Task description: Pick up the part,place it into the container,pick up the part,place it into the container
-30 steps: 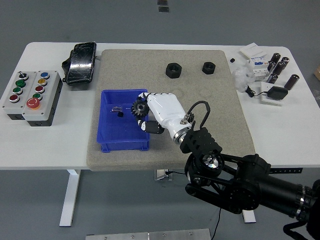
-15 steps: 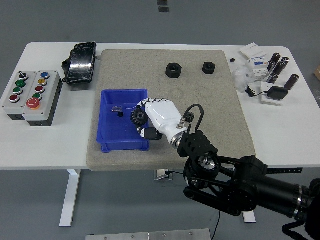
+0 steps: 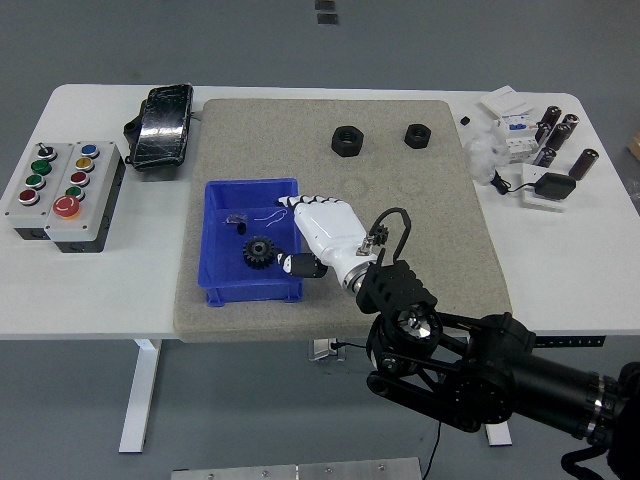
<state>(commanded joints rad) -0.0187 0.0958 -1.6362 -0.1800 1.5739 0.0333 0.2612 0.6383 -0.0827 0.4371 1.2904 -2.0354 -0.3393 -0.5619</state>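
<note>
The black gear is sitting on the floor of the blue bin, a bit left of centre frame, lying flat and not touching the hand. There's also a tiny dark bit near the bin's upper left inside, too small to make out. The right hand, white shell with black finger joints, is right at the bin's right wall with its fingers loosely spread over the rim, grasping nothing. Its black arm comes in from the lower right corner.

The bin rests on a grey mat that covers the middle of the white counter. Up at the top of the mat are two black nuts, a bigger one and a smaller one, well apart from the bin. On the left side of the frame there's a button box with coloured buttons, and a black pouch above it. Upper right has a clutter of small cylinders and white parts.
</note>
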